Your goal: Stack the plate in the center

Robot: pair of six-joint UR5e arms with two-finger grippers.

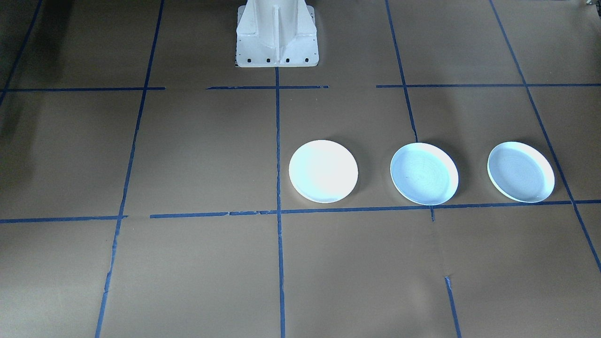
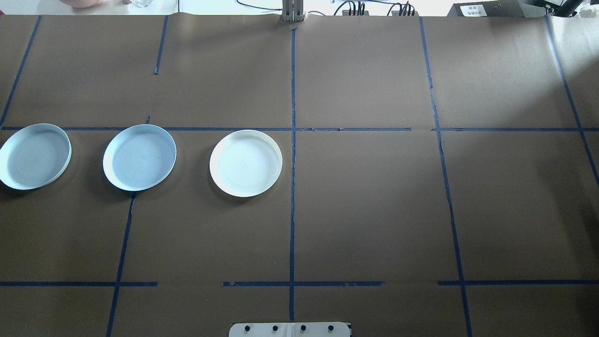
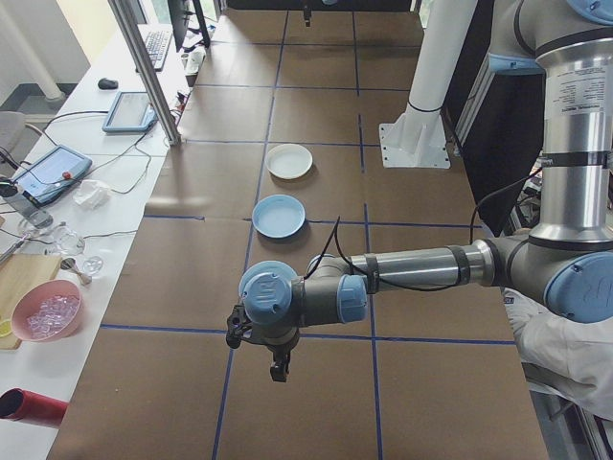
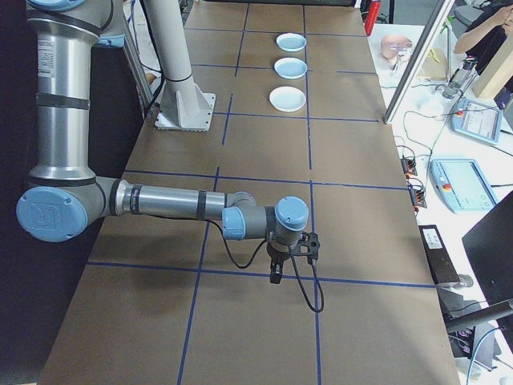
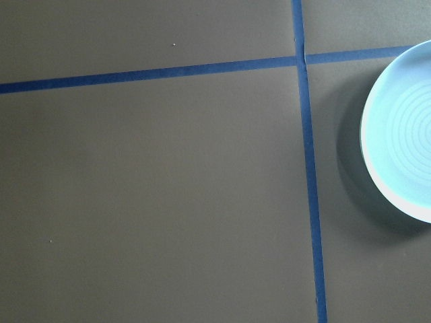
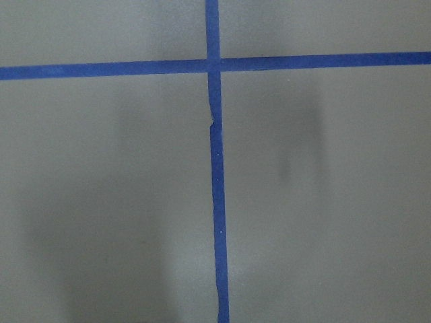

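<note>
So: three plates sit in one row on the robot's left half of the brown-paper table [image 2: 374,210]. The middle pale-blue plate [image 2: 139,157] is the stack target. Its twin, the outer pale-blue plate [image 2: 33,156], lies at the far-left table end, and the white plate [image 2: 245,163] lies just left of the blue tape centreline [image 2: 293,187]. All three are apart, none touching, nothing stacked yet.

Key relation — the row runs crosswise, left to right, so any stacking move is a sideways carry along that line onto the middle plate.

The left gripper [image 3: 279,362] hangs low over bare paper at the left end of the table. In the left side view the outer plate is hidden behind the arm, while the left wrist camera catches a pale-blue rim at its right edge. So the plate is just beside it, off to one side rather than underneath. The right gripper [image 4: 275,273] hangs over bare paper at the opposite end, well apart from every plate.

My read: the left arm is the nearer one by far.

Both grippers show only in side views — can't tell whether the fingers are apart or together. Neither appears to hold anything.
</note>
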